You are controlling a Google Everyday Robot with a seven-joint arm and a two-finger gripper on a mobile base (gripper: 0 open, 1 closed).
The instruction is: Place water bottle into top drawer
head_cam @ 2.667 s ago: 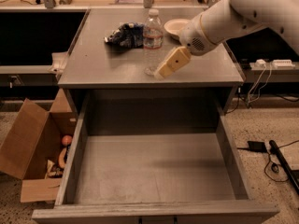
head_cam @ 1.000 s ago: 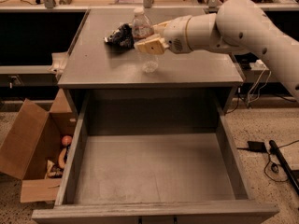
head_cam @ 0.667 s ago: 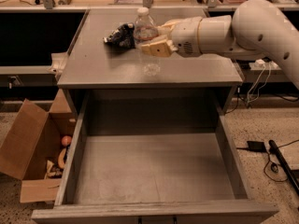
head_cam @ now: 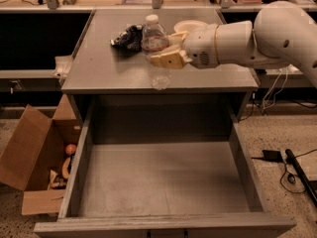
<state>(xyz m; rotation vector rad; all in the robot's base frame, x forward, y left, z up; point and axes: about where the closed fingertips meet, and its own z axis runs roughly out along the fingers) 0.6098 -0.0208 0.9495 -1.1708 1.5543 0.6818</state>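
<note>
The top drawer (head_cam: 163, 182) stands open below my gripper (head_cam: 166, 47) and nearer the camera, so as I judge it the coming move is out past the front edge of the cabinet top (head_cam: 99, 68), then down. The jaws are closed on the water bottle (head_cam: 153, 36), upright between them, cap up, long axis vertical. The far finger's tip is hidden behind the bottle, and I cannot tell whether its base touches the top.
</note>
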